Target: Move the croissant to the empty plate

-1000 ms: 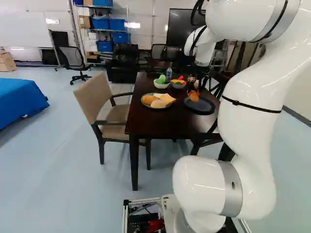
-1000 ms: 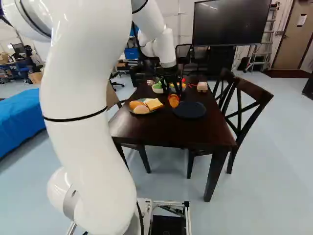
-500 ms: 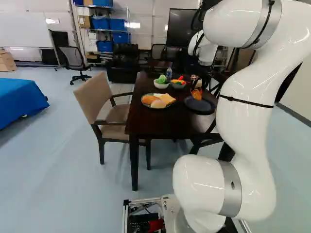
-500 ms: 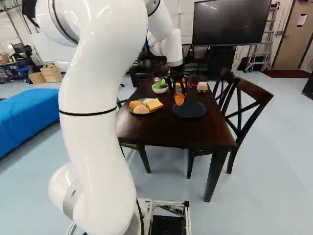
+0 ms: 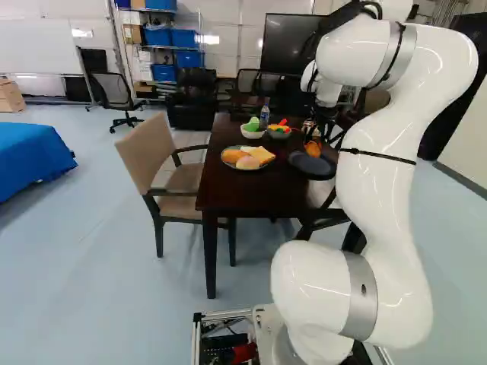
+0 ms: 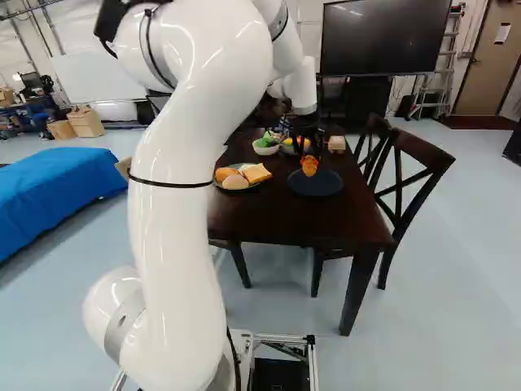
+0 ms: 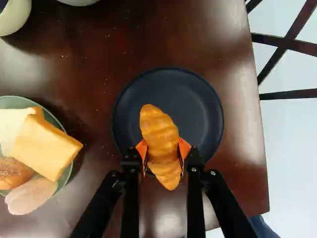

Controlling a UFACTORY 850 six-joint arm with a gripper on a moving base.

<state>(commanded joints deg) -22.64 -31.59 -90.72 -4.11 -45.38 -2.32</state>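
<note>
- The black gripper [image 7: 163, 149] grasps a croissant [image 7: 159, 130] across its middle, 1 orange pad [image 7: 142, 149] pressed to each side, above a dark, empty plate [image 7: 202, 106].
- The pastry's 2 ends jut free of the grip; a knock to either end could twist it loose, since only its waist is held.
- In the wrist view, the end nearer the gripper reaches past the plate's rim. If the fingers part here, the croissant could catch that edge and roll onto the table [image 5: 266, 198].
- A gap appears to separate pastry and plate. Release from this height risks a bounce or tumble; lowering first, a little farther over the middle, looks the safer course.
- Too deep a descent carries its own danger: fingertips bearing on the rim could tip or push the plate, which sits near the table's edge.
- Off to the side, a green plate [image 7: 15, 101] holds bread and other food, well apart from the drop zone; only a wide swing sideways would threaten it.
- Farther out stand 2 bowls, 1 of them white [image 6: 264, 151], at risk should the arm drift ahead while low.
</note>
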